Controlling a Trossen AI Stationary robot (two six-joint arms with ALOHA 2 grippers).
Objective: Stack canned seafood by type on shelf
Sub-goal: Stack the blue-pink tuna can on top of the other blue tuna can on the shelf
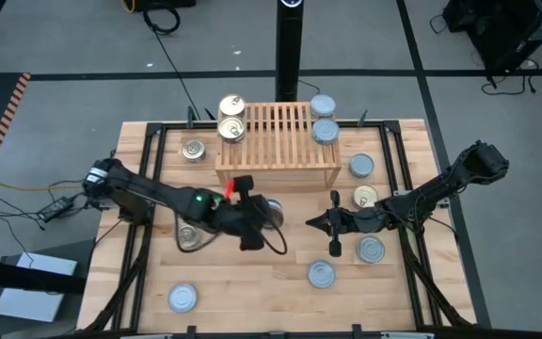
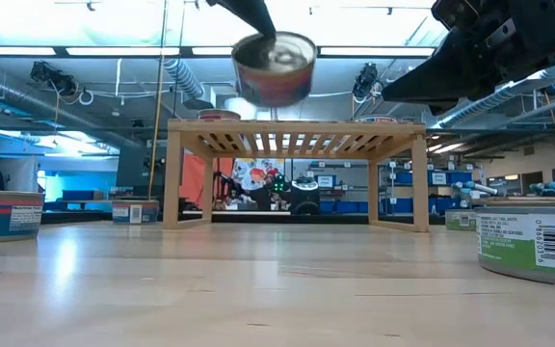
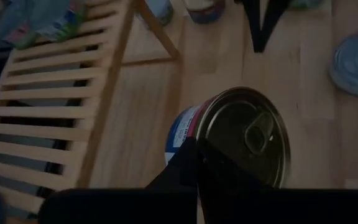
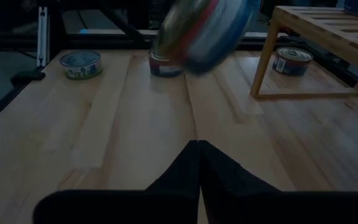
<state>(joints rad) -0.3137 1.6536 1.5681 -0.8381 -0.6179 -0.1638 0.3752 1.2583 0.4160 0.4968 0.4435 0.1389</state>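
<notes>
The shelf [image 1: 278, 141] is a low slatted wooden rack at the table's far middle. On its slats stand two gold-lidded tins [image 1: 231, 118] at the left end and two silver-blue-lidded tins [image 1: 325, 119] at the right end. My left gripper [image 1: 263, 215] is shut on a gold-lidded tin [image 2: 275, 67] with a blue and red label, lifted in front of the shelf. My right gripper [image 1: 313, 224] hovers shut and bare just right of it, pointing toward the table's left. Several more tins stand on the tabletop. My left gripper holds the gold-lidded tin at the edge of its lid [image 3: 207, 152], on the side away from the pull tab. The fingers [image 2: 253, 14] come slanting down from above. The tin hangs below them, tilted and clear of the table. The fingers hide the contact itself.
Loose tins stand on the table: one [image 1: 193, 150] left of the shelf, another [image 1: 191, 235] under my left arm, silver ones [image 1: 361, 166], [image 1: 372, 249], [image 1: 321, 274], [image 1: 183, 298] and a gold one [image 1: 366, 197]. The shelf's middle slats are bare.
</notes>
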